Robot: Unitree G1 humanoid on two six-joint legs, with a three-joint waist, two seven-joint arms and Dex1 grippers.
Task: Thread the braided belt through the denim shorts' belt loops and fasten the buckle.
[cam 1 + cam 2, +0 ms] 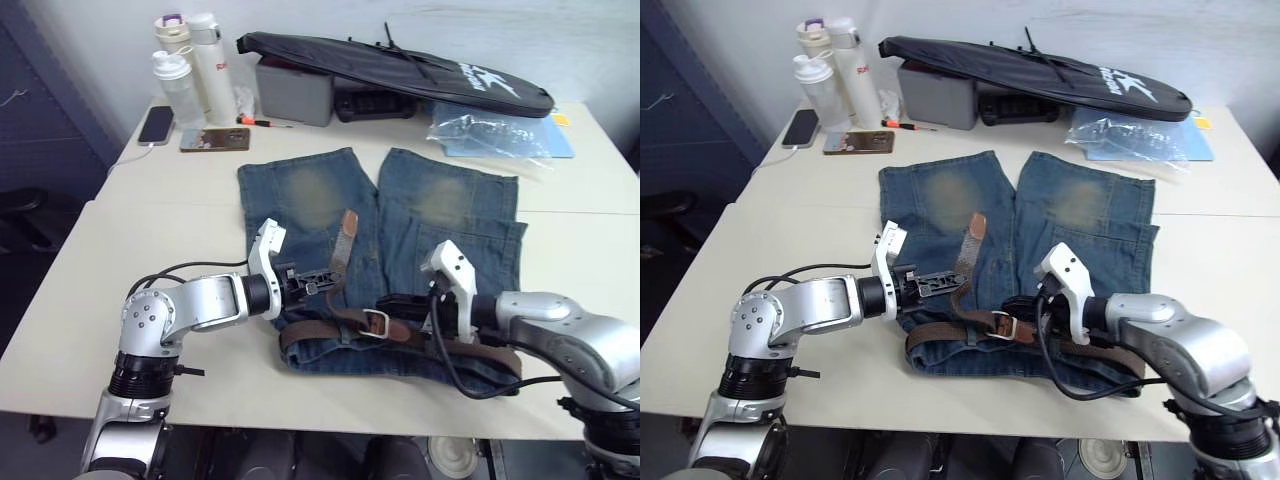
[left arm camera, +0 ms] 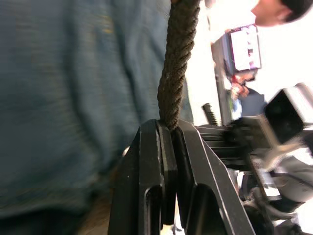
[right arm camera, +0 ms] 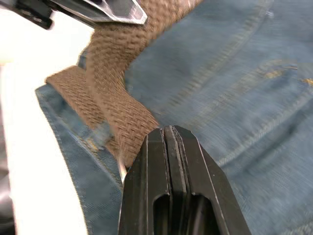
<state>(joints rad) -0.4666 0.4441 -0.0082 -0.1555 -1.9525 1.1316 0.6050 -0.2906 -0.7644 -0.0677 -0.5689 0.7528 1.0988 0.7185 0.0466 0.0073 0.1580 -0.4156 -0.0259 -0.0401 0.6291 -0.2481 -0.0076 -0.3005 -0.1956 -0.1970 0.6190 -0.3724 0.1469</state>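
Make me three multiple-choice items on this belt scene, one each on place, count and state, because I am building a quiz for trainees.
1. Where is the buckle?
A. on the shorts' waistband
B. beside the phone
C. on the black bag

2. How many bottles stand at the table's far left corner?
A. one
B. three
C. five

3. What state is the left tool in?
A. wide open
B. shut on the braided belt
C. shut on nothing

Key: 1 A, it lies on the denim shorts near the waist; 2 B, three white bottles cluster there; 3 B, the strap is pinched between its fingers.
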